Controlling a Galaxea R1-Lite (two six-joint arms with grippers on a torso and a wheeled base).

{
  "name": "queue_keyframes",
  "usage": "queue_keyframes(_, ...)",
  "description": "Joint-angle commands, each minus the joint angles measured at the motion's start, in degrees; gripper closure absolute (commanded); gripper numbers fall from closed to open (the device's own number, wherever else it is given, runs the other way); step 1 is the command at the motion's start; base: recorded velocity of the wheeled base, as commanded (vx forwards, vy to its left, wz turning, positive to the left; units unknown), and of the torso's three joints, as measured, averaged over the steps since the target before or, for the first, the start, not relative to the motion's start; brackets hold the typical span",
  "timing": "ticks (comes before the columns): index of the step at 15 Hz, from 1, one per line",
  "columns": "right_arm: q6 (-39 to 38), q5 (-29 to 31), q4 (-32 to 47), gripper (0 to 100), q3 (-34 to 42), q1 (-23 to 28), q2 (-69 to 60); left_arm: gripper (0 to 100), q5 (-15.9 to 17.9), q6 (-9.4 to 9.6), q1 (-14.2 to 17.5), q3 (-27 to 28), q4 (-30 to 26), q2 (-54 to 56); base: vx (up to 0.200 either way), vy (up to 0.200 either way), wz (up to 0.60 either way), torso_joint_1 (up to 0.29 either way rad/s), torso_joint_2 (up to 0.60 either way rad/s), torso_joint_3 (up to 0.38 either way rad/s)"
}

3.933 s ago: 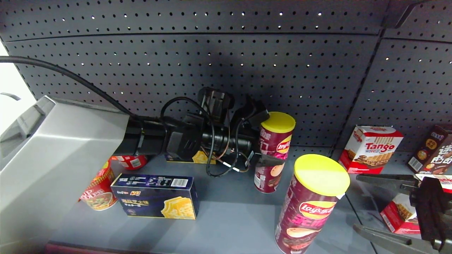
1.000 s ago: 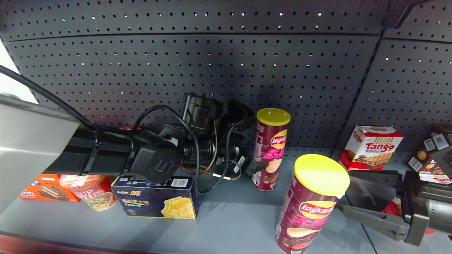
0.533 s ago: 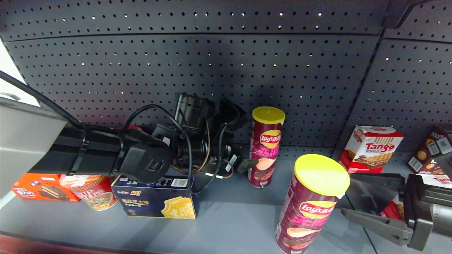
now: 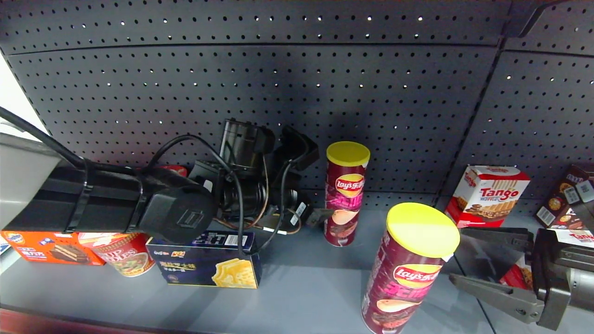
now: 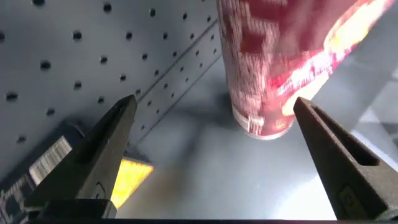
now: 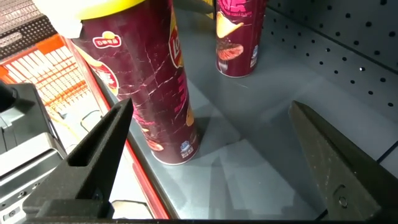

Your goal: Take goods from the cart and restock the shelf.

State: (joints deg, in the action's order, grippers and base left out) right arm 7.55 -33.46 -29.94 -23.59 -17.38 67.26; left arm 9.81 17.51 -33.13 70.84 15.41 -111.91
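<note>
From the head view, both chip cans stand upright on the shelf (image 4: 301, 283), so I'd judge the placing step done. The next move calls for drawing an arm straight out, clear of the cans, and going to the cart for more goods. The rear can (image 4: 345, 195) sits close to the pegboard, at eleven o'clock from the front can (image 4: 408, 269) near the shelf's front edge. The left hand (image 4: 314, 184) hangs at nine o'clock of the rear can, spread and holding nothing, its lower fingertip just beside the can's wall. The right hand (image 4: 464, 255) sits at three o'clock of the front can, also spread wide and empty. A navy biscuit box (image 4: 209, 266) and a noodle cup (image 4: 123, 253) lie under the left arm. In the left wrist view, the left hand's (image 5: 214, 104) two fingers stand far apart. The rear can (image 5: 267, 62) is just at the tips and partly behind the right-hand one, so a straight pull back should clear it. In the right wrist view, the right hand (image 6: 211, 112) gapes over bare shelf, with the front can (image 6: 149, 81) just beside one finger and the rear can (image 6: 239, 37) farther in.
</note>
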Motion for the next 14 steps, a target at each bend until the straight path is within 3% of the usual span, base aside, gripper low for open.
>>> queue_keyframes(1, 0.01, -0.02, -0.03, 0, 0.03, -0.02, 0.07, 0, -0.58, -0.02, 0.09, -2.02, 0.24, 1.87, 0.0, 0.0, 0.0, 0.0, 0.0, 0.0)
queue_keyframes(4, 0.01, -0.02, -0.03, 0, -0.05, -0.02, -0.02, 0, -1.2, -0.02, -0.35, -4.39, 0.41, 5.03, 0.0, 0.0, 0.0, 0.0, 0.0, 0.0)
queue_keyframes(8, 0.01, -0.02, -0.03, 0, -0.41, 0.07, 0.24, 0, -7.53, -0.02, -1.67, -4.22, 0.5, 5.65, 0.0, 0.0, 0.0, 0.0, 0.0, 0.0)
queue_keyframes(9, -0.08, 0.06, -0.03, 0, -0.58, 0.07, 0.24, 0, -10.96, 0.16, -1.93, -3.87, 0.68, 5.56, 0.0, 0.0, 0.0, 0.0, 0.0, 0.0)
queue_keyframes(10, -0.08, 0.06, -0.03, 0, -0.58, 0.07, 0.24, 0, -11.66, 0.42, -2.02, -3.87, 0.76, 5.56, 0.0, 0.0, 0.0, 0.0, 0.0, 0.0)
queue_keyframes(12, -0.08, 0.06, 0.06, 0, -1.11, 0.07, 0.68, 0, -14.56, 5.52, -1.23, -3.78, 0.85, 5.47, 0.0, 0.0, 0.0, 0.0, 0.0, 0.0)
queue_keyframes(14, -0.08, 0.06, -0.03, 0, -1.46, 0.16, 1.39, 0, -17.37, 7.89, -0.62, -2.72, 0.85, 5.03, 0.0, 0.0, 0.0, 0.0, 0.0, 0.0)
